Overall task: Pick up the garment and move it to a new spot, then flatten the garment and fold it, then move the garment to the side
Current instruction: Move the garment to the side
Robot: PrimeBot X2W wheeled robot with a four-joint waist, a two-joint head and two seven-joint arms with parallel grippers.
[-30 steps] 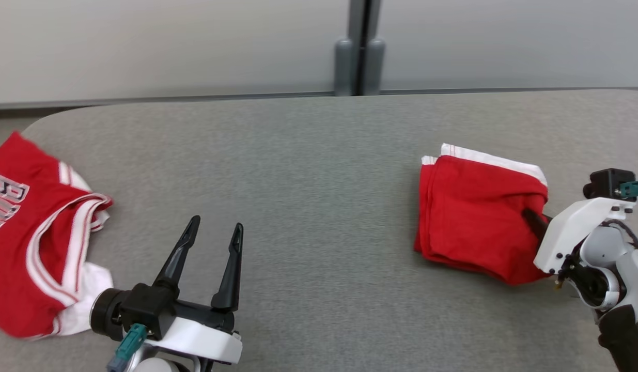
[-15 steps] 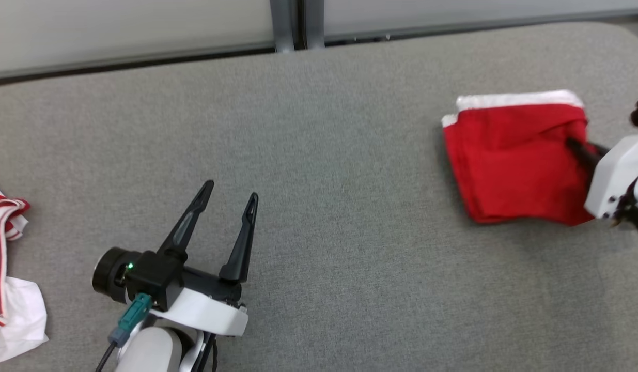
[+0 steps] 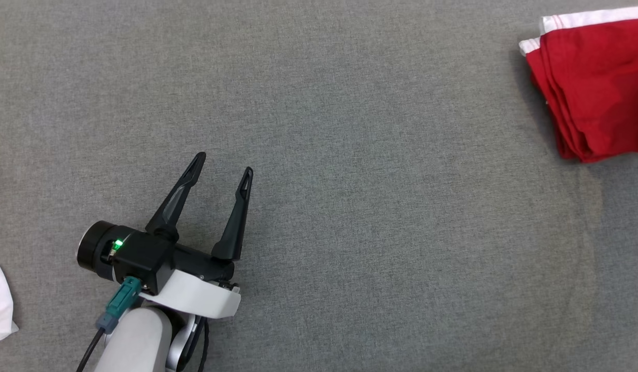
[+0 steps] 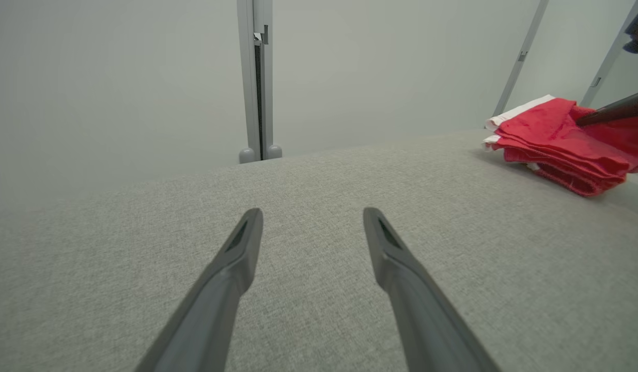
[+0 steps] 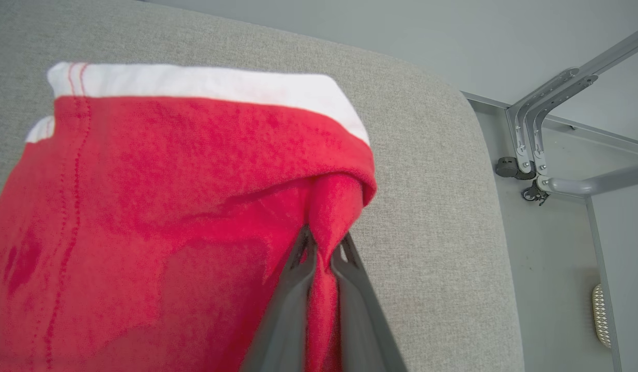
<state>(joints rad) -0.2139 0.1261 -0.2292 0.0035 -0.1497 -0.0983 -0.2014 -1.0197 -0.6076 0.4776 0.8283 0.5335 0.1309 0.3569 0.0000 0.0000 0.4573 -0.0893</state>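
Head view: the folded red garment (image 3: 597, 88) lies at the far right of the desk (image 3: 349, 103). The left gripper (image 3: 223, 164) hovers well apart from it, fingers spread wide and empty.

Left wrist view: bare desk between those fingers.

Right wrist view: the right gripper (image 5: 324, 250) has its fingers pinched tight on a bunched fold near the desk's corner. The pinch seems to catch only some layers, so dragging could unfold the stack.

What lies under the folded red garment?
Grey table beneath the folded red garment; a white band edges it. The right gripper pinches one fold. Inner layers are covered.
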